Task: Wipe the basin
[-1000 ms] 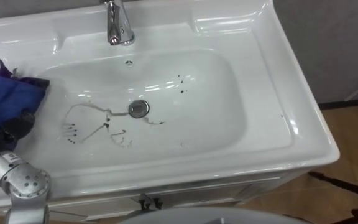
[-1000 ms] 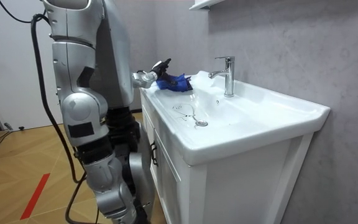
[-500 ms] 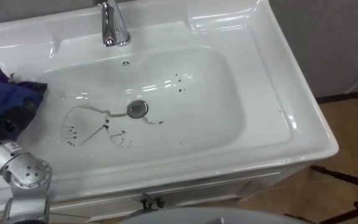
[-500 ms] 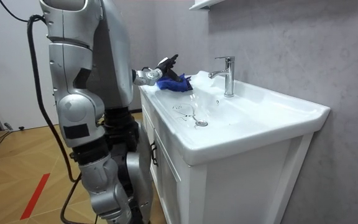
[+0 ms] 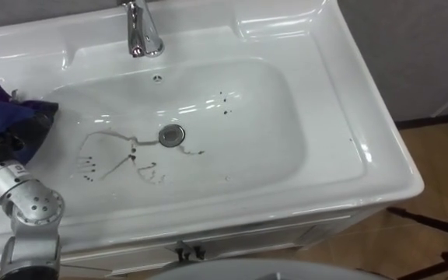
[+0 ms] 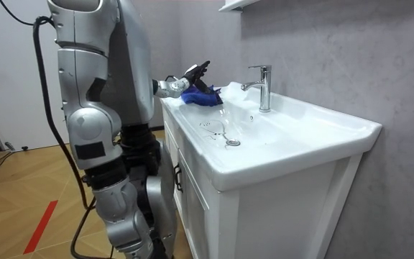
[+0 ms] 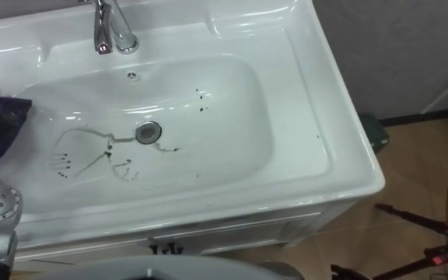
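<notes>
- Left eye view: the left hand (image 5: 0, 149) lies on the blue cloth (image 5: 6, 110) at the basin's (image 5: 329, 93) left rim. The dark smears (image 5: 123, 159) lie to its right.
- Room view: its fingers (image 6: 199, 69) stand out straight above the cloth, unclenched.
- Right eye view: the smears sit between cloth and drain (image 7: 148, 131).

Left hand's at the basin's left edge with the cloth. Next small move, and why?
Probably slide the left hand with the blue cloth rightward and down into the basin, onto the dark marks left of the drain. The cloth sits at the left edge, apart from the marks, and they look unwiped.
</notes>
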